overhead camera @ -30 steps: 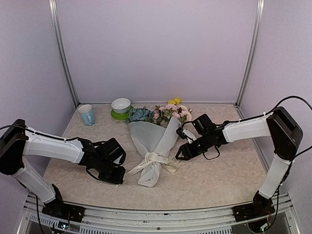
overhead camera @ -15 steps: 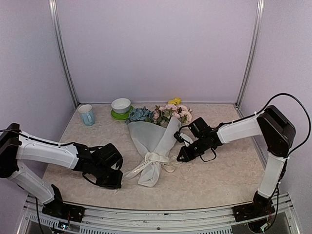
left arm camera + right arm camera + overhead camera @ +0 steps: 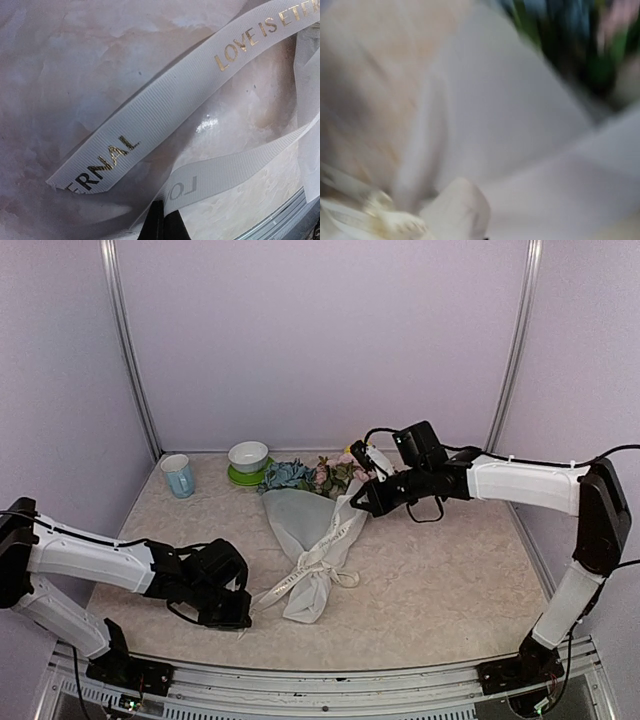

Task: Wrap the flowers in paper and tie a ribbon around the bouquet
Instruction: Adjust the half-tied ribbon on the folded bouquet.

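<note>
Between my two grippers the bouquet lies flat on the table, with its flowers just beside the right gripper and its narrow tail toward the left gripper. My left gripper sits low on the tabletop with its fingers pressed together on one strand of the ribbon. The gold-lettered strip leaves those tips and runs off to the waist of the paper cone. A second loose end lies on the table just ahead of the fingers. My right gripper is fully closed at the paper's edge, and a straight lettered strand runs from the waist up to its tips, so it appears pinched there. Its wrist view is too blurred to confirm. Well beyond the left gripper stand a blue mug and a white bowl on a green saucer.
</note>
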